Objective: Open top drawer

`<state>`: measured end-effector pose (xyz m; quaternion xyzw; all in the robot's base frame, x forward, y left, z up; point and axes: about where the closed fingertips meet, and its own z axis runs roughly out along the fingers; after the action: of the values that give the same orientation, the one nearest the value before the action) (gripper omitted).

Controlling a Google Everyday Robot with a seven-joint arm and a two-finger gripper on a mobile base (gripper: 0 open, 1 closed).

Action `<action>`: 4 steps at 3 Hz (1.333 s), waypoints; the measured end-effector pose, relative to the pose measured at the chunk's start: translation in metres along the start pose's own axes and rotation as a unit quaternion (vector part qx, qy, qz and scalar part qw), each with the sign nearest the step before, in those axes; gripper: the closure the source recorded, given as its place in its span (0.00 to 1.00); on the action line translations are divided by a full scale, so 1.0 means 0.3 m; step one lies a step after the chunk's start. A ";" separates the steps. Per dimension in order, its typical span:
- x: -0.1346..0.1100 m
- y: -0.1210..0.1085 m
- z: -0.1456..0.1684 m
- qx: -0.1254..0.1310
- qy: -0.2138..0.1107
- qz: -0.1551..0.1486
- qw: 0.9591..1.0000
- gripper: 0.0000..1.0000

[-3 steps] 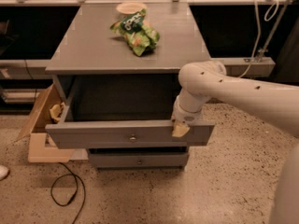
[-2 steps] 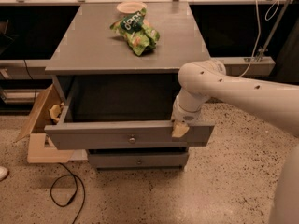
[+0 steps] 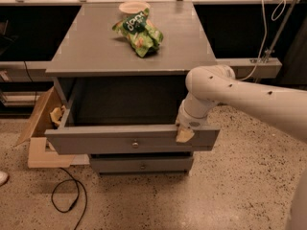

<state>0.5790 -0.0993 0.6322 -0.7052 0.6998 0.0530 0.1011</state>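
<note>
The top drawer [image 3: 96,140] is a wide grey wooden drawer, pulled far out of the grey cabinet [image 3: 96,51]. Its front panel has a small round metal knob [image 3: 135,143] at the centre. Its inside looks dark and I see nothing in it. My gripper [image 3: 184,134] hangs from the white arm at the top rim of the drawer front, right of the knob. One pale fingertip [image 3: 183,135] shows in front of the panel. A shorter grey drawer [image 3: 141,165] with a similar knob sits shut below.
A green snack bag [image 3: 139,32] and a pale bowl [image 3: 133,6] lie on the cabinet top. An open cardboard box [image 3: 41,128] stands on the floor at the left. A black cable [image 3: 67,195] loops on the speckled floor in front.
The drawer has not come out any further towards me, and the gripper has stayed at its front panel.
</note>
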 end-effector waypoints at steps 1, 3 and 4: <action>-0.002 0.005 -0.004 0.001 -0.003 0.001 1.000 1.00; -0.013 0.050 -0.005 0.006 -0.024 0.015 1.000 1.00; -0.014 0.051 -0.008 0.006 -0.025 0.015 1.000 1.00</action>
<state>0.5634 -0.0956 0.6345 -0.6921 0.7082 0.0678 0.1217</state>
